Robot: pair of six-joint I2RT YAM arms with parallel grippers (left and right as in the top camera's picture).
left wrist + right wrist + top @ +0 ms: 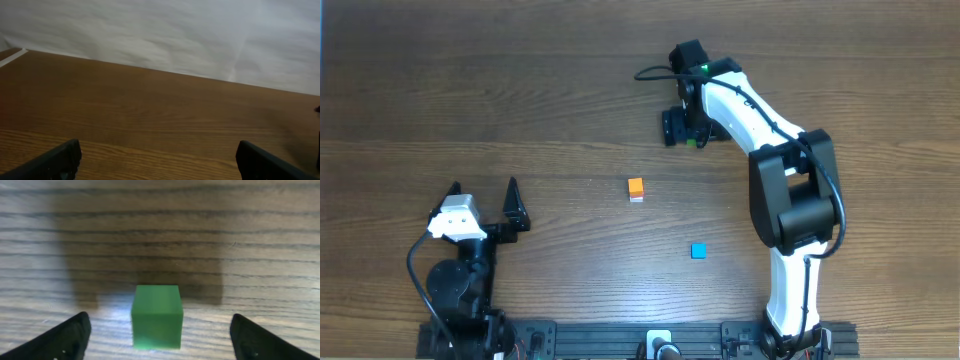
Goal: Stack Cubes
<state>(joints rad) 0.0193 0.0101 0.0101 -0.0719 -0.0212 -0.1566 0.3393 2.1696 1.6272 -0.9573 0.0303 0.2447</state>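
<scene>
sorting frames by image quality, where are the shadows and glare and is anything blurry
Right wrist view: a broad dark shadow falls on the table beyond the green cube, with pale glare by its base. Left wrist view: soft even light, the left gripper looks blurred. Top view: faint sheen on the table near the middle.

The counter [520, 100] is brown wood with a clear grain and a dull sheen. The green cube [156, 316] looks smooth, slightly glossy plastic. The right arm [745, 105] wears a shiny white shell; its end effector [159, 325] has matt black fingers [67, 337].
</scene>
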